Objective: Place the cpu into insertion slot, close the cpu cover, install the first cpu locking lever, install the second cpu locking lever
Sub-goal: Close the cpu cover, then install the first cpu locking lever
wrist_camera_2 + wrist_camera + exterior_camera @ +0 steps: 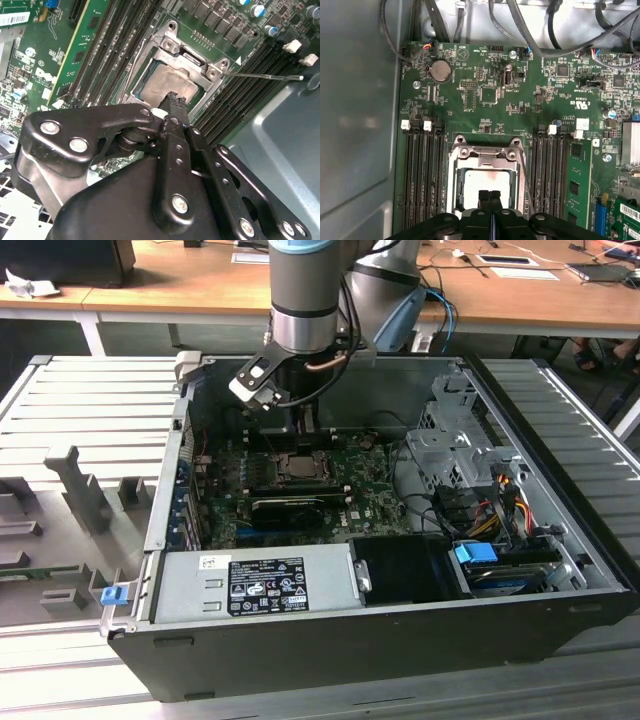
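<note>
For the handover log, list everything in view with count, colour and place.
computer case: one, black, open, on the grey slatted table
circuit board: one, green, inside the case
insertion slot: one, silvery-rimmed, on the board
cpu: one, silver-grey, in the slot
cpu cover: one, silvery, lying over the cpu
levers: two, thin silvery, one on each side of the slot
finned card: one, black, beside the slot
power supply: one, silvery, in the case
arm: one, grey, above the case
tool: one, black, shut, over the cpu
</note>
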`<state>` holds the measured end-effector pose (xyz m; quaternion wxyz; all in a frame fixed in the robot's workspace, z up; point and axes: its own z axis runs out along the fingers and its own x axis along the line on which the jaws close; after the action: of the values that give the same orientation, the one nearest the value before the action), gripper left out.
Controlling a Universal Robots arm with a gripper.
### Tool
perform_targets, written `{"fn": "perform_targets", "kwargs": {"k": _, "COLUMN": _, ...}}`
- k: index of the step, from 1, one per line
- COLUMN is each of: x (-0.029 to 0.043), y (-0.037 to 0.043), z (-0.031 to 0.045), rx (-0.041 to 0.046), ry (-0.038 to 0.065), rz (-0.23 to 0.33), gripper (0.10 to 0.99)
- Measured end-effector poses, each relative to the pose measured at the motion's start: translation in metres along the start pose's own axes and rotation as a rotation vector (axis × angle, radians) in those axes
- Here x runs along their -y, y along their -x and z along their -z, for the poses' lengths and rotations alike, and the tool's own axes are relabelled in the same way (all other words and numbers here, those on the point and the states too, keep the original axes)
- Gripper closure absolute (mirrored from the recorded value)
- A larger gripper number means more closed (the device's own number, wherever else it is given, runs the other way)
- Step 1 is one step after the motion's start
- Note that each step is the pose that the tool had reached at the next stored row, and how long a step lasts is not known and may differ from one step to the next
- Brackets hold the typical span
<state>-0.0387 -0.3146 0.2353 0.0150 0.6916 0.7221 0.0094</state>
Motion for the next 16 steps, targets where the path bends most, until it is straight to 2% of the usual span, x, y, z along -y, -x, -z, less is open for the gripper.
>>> {"fn": "perform_targets", "kwargs": {"k": 6, "x": 0.0011, "y": 0.0, "z": 0.0008, "rx": 0.0001, "ry": 0.0, "rz": 0.0, "gripper": 0.98}}
{"fn": "perform_targets", "kwargs": {"k": 11, "x": 0.0007, "y": 0.0002, "z": 0.0127, "rx": -0.001, "ry": 0.0, "rz": 0.0, "gripper": 0.98}}
{"fn": "perform_targets", "kwargs": {"k": 12, "x": 0.0004, "y": 0.0002, "z": 0.02, "rx": -0.001, "ry": 0.0, "rz": 0.0, "gripper": 0.98}}
{"fn": "perform_targets", "kwargs": {"k": 13, "x": 0.0003, "y": 0.0002, "z": 0.0232, "rx": -0.0009, "ry": 0.0, "rz": 0.0, "gripper": 0.98}}
{"fn": "perform_targets", "kwargs": {"k": 16, "x": 0.0002, "y": 0.0003, "z": 0.0282, "rx": -0.0009, "ry": 0.0, "rz": 0.0, "gripper": 0.98}}
